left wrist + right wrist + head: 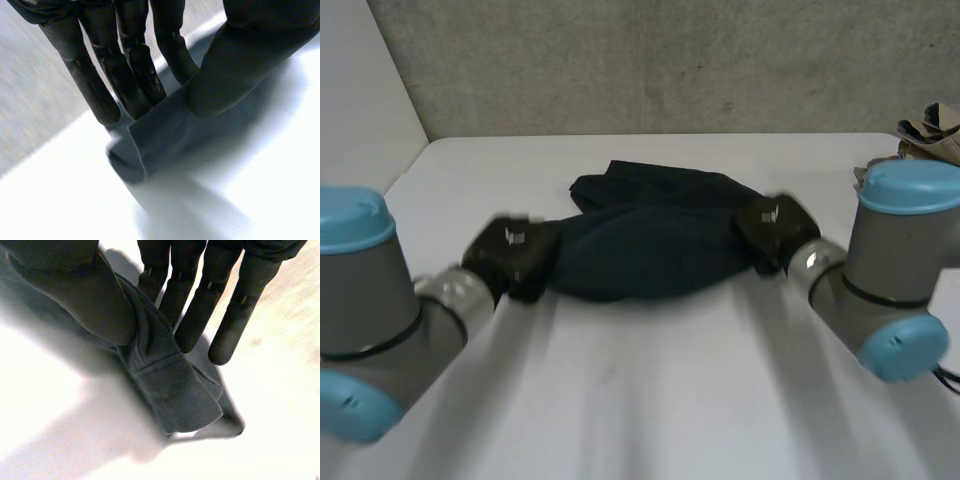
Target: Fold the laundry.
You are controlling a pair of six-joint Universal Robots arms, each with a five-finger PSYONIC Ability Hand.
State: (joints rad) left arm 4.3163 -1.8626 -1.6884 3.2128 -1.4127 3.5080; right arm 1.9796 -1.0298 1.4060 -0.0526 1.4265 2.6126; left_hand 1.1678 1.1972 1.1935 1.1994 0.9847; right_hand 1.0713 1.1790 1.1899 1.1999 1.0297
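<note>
Nearest each wrist camera, a thumb is pressed onto folded navy cloth: the dark garment is gripped at both ends. Its left end is pinched against the fingers of the left hand, its right end in the same way by the right hand. Its long axis is laid sideways, hand to hand, over the middle of the white table, neither hand nearer than the other; the coming fold is judged to need both moved together. A heap of other laundry is seen at the far right corner
</note>
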